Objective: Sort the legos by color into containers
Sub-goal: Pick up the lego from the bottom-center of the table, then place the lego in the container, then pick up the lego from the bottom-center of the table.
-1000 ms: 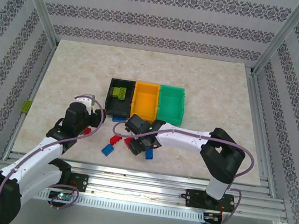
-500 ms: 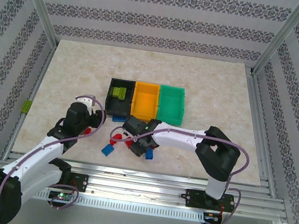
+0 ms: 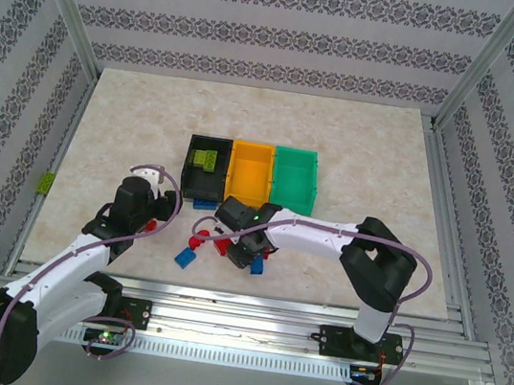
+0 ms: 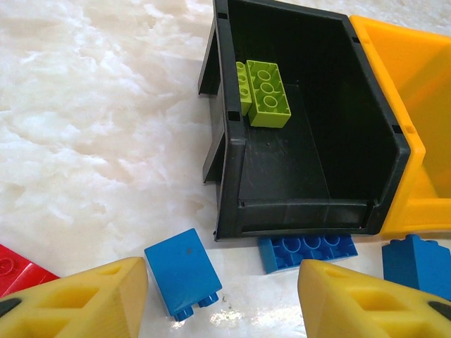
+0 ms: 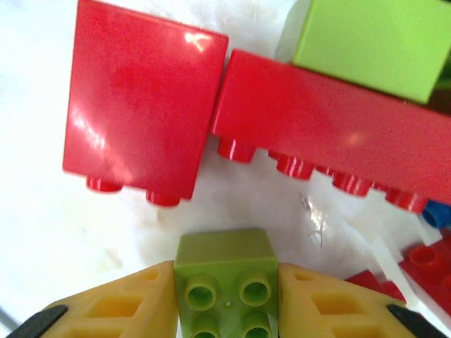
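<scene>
Almost in the same place as a second ago, right hand (image 5: 227,299) grips a lime brick (image 5: 225,271) at bottom centre, red bricks (image 5: 141,120) above; left hand (image 4: 224,289) open over blue bricks (image 4: 182,271) below black bin (image 4: 229,176)

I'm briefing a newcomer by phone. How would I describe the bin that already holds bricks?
On the marble table, a black bin, an orange bin and a green bin stand side by side. In the top view it is the left-end one. It alone is black, with lime green bricks lying inside.
</scene>
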### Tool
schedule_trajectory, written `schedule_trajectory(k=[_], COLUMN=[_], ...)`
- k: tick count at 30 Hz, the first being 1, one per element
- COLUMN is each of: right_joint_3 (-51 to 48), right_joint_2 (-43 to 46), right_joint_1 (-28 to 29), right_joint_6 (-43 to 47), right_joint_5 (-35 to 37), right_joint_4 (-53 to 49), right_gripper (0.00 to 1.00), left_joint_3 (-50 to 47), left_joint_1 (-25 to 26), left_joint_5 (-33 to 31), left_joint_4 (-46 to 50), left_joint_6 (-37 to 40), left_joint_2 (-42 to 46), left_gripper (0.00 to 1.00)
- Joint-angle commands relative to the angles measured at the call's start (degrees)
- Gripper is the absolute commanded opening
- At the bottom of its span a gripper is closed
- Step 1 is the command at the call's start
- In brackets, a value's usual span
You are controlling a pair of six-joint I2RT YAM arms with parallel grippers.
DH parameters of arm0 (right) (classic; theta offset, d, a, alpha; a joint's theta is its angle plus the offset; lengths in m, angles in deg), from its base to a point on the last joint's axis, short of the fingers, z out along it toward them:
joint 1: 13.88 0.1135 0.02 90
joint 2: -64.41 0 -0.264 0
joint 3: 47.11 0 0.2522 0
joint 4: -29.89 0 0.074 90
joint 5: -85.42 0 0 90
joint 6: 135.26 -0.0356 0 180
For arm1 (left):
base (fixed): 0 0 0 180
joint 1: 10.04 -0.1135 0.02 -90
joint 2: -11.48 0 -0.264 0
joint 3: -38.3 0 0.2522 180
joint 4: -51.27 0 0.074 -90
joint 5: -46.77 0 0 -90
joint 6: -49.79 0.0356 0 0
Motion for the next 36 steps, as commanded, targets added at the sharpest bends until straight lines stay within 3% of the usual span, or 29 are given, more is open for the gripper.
schedule_trajectory(k=[1,6,13,19,23,29,36], right_joint_3=[1.38,8.36,25.72,36.40,29.93,10.73,-11.76], right_joint_2=[5.22,4.84,-8.44,-16.77,-11.46,3.99,18.59], right_joint_1=[-2.19,-5.40,-8.36,-9.44,-9.52,-10.42,-16.00], right_joint_6=[-1.43,-5.03,-11.83,-13.19,-14.13,-15.38,-20.15], right_joint_5=[-3.99,-5.49,-2.17,-0.42,-0.88,4.10,5.47], right_joint_4=[-1.60,4.50,8.16,5.88,8.31,8.90,8.15], right_gripper=[0.38,0.38,0.39,0.65,0.64,0.63,0.62], left_joint_3=[-0.70,-0.72,-0.52,-0.70,-0.79,-0.64,-1.07], left_joint_1=[-0.62,-0.60,-0.58,-0.60,-0.63,-0.68,-0.87], left_joint_5=[0.15,-0.16,0.15,0.12,0.24,0.76,1.18], left_joint_4=[-1.91,-2.33,-3.05,-3.16,-3.49,-3.40,-4.19], left_joint_6=[-0.72,-0.92,-1.03,-0.99,-1.08,-1.08,-1.34], left_joint_2=[0.86,-0.55,-2.43,-2.34,-2.62,-2.61,-2.64], left_gripper=[0.58,0.58,0.58,0.58,0.58,0.59,0.59])
